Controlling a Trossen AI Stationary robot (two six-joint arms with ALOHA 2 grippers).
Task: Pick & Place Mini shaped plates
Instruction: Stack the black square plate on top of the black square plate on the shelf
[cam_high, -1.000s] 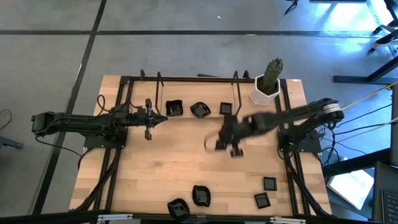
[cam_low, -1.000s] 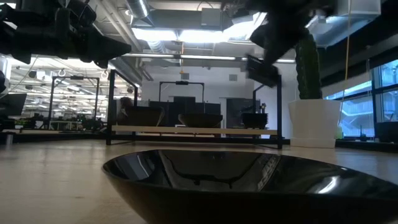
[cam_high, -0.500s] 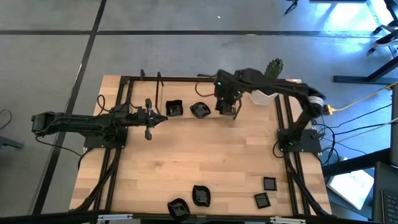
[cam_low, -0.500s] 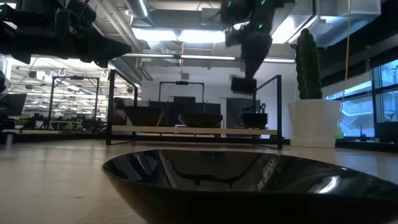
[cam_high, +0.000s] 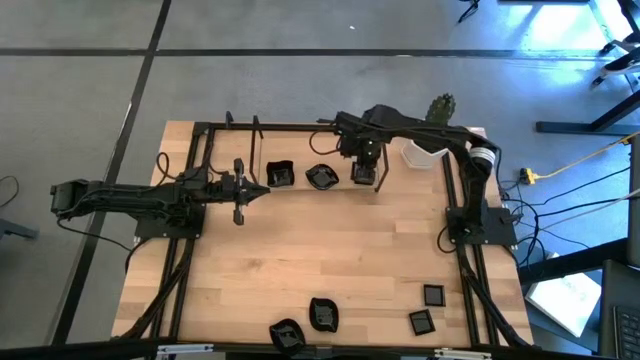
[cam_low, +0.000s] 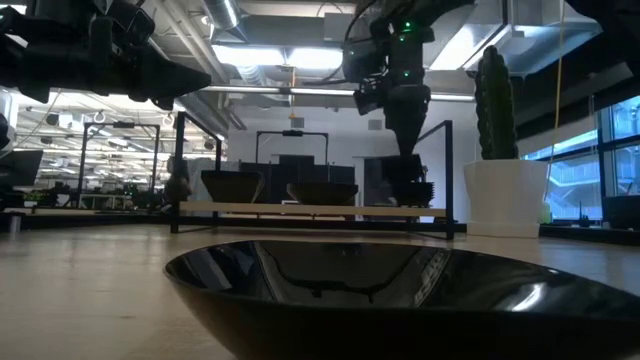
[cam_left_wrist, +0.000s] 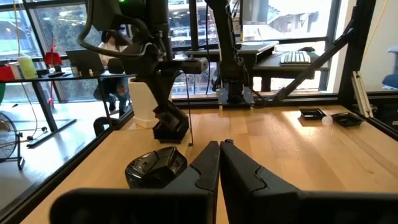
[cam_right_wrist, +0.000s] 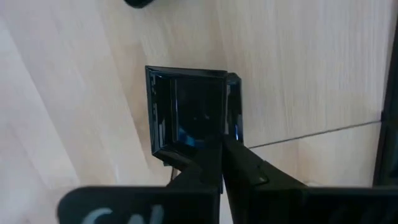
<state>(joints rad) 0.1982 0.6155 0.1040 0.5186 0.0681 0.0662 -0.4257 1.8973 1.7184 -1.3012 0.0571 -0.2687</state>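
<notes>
Square plate: the small flat shiny black square plate (cam_right_wrist: 189, 112) sits on another square plate in the far row, next to two curvy black plates (cam_high: 322, 178), likely sorted by shape.
Right gripper (cam_high: 365, 176): points straight down, fingers pinching the plate's edge.
Left gripper (cam_high: 238, 215): waits over the light wooden table (cam_high: 300, 260), fingers pressed together, holding nothing.

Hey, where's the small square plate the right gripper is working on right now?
In the high view the square plate sits at the table's far edge, right of the leaf-like plate and left of the white cactus pot, under the right gripper.
</notes>
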